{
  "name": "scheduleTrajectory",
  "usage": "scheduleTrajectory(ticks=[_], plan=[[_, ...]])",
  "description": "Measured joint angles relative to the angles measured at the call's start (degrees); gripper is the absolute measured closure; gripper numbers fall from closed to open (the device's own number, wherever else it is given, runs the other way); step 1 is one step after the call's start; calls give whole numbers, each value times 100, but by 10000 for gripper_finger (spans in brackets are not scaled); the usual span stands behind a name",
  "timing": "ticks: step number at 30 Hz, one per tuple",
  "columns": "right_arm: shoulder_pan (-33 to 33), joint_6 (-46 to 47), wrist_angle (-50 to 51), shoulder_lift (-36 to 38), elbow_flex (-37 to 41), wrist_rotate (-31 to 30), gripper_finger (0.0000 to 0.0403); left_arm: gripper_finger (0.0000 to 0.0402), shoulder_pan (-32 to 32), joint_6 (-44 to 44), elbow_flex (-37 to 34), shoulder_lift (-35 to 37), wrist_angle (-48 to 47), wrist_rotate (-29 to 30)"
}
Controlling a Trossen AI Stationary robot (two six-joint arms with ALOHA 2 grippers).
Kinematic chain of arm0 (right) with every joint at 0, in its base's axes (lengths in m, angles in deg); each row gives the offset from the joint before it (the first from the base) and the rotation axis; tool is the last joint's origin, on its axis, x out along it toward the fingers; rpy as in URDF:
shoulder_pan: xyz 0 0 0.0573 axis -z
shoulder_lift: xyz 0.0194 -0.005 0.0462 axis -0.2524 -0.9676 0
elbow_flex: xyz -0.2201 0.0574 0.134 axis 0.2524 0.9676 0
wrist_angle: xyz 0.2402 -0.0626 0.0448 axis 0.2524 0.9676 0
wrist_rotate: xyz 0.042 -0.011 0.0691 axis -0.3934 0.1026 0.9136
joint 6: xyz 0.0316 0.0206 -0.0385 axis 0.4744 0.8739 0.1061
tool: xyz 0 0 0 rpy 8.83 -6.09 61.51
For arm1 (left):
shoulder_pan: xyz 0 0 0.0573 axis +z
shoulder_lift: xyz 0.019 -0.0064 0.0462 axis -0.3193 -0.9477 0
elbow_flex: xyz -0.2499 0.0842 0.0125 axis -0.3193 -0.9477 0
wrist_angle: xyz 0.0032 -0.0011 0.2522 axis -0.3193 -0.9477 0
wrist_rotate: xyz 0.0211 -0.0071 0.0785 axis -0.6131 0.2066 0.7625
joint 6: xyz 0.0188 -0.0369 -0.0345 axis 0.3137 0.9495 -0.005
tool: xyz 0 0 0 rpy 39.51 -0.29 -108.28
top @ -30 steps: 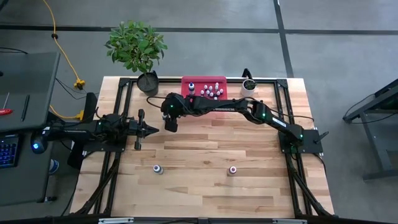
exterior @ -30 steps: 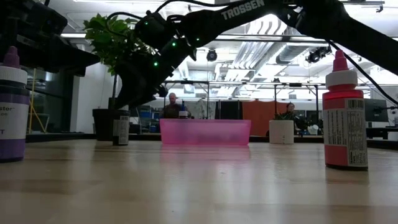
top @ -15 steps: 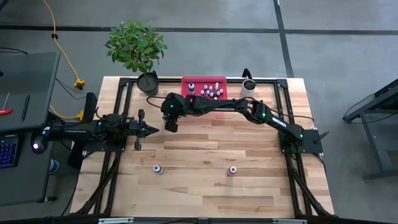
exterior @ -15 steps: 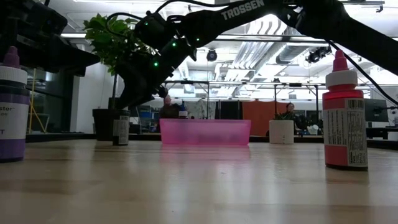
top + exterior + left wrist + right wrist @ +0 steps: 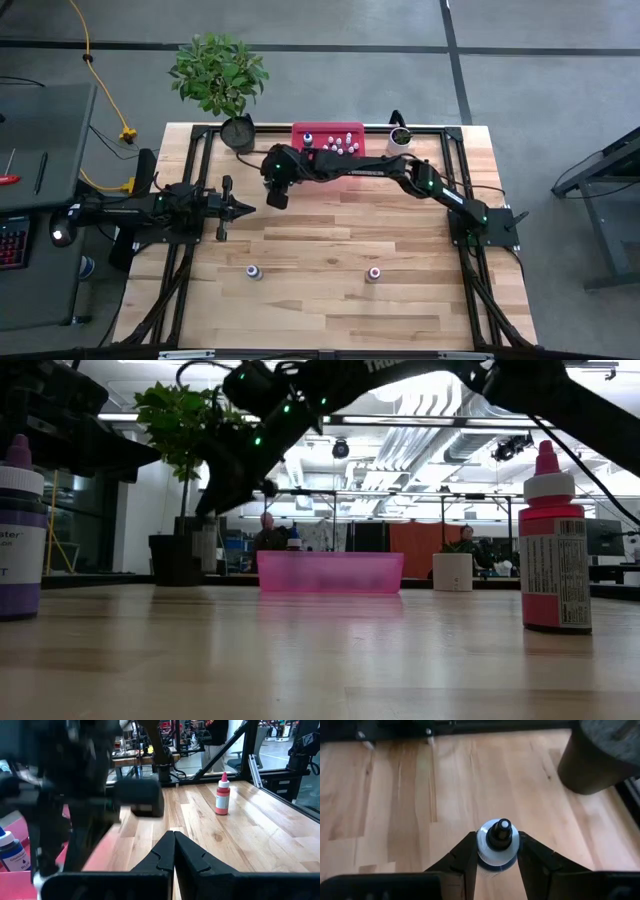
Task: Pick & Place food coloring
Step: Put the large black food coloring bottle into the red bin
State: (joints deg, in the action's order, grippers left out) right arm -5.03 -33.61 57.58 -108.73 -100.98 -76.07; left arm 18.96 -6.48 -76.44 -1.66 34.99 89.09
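workshop floor of grey concrete, yellow cable at one side; butcher-block table (image 5: 330,240) on a black frame; leafy plant in a dark pot (image 5: 238,132) at the far left corner, small white plant pot (image 5: 400,138) at the far right; pink bin (image 5: 328,142) at the far edge between them, already holding a cluster of small food coloring bottles (image 5: 343,148), evidently the drop-off point.

right gripper (image 5: 497,857): reaching across to the left half of the table, raised off the wood near the dark pot; fingers closed on a black-capped bottle (image 5: 498,844), pinched on both sides of its whitish body so it hangs upright; judged to be mid-carry toward the bin.

left gripper (image 5: 173,851): waiting low over the table's left side, pointing inward; fingertips pressed together, holding nothing.

outstanding: purple bottle (image 5: 254,272) and red bottle (image 5: 374,272), both upright on the near half of the table, well apart from each other and from the bin.
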Motion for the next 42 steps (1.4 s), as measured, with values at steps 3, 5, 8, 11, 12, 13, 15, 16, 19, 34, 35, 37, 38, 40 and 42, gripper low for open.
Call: scheduleTrajectory(ticks=[3,5,8,11,12,13,15,16,19,34,35,37,38,40,42], plan=[[0,1,107,165,0,1,297,401,1,0,-2,1,1,1],[1,2,147,301,0,-7,297,401,0,-2,-1,2,0,0],[0,3,149,583,0,-223,297,401,2,-2,-1,0,2,0],[0,3,231,839,0,-523,297,401,1,-2,0,0,1,2],[0,7,289,915,0,-637,297,401,2,0,1,0,1,2],[0,25,347,974,0,-767,297,401,0,-1,-2,0,2,1],[0,138,515,1132,0,-965,297,401,2,-2,0,2,2,2],[2,208,607,1204,0,-1012,297,401,1,-1,0,0,1,2],[64,559,941,1378,0,-1017,297,401,2,0,0,0,0,2],[702,1766,1832,1475,411,-1586,297,401,1,-2,0,0,1,2],[726,1805,1751,1475,499,-1583,297,401,1,-1,-2,0,1,2],[751,1823,1463,1475,744,-1635,297,401,0,-2,-2,0,2,2],[764,1823,1287,1475,869,-1703,297,401,2,-2,1,0,0,2],[787,1826,1042,1471,1090,-1838,297,401,2,-2,-2,1,2,2],[812,1826,774,1471,1316,-1908,297,401,0,-2,-2,0,1,2]])
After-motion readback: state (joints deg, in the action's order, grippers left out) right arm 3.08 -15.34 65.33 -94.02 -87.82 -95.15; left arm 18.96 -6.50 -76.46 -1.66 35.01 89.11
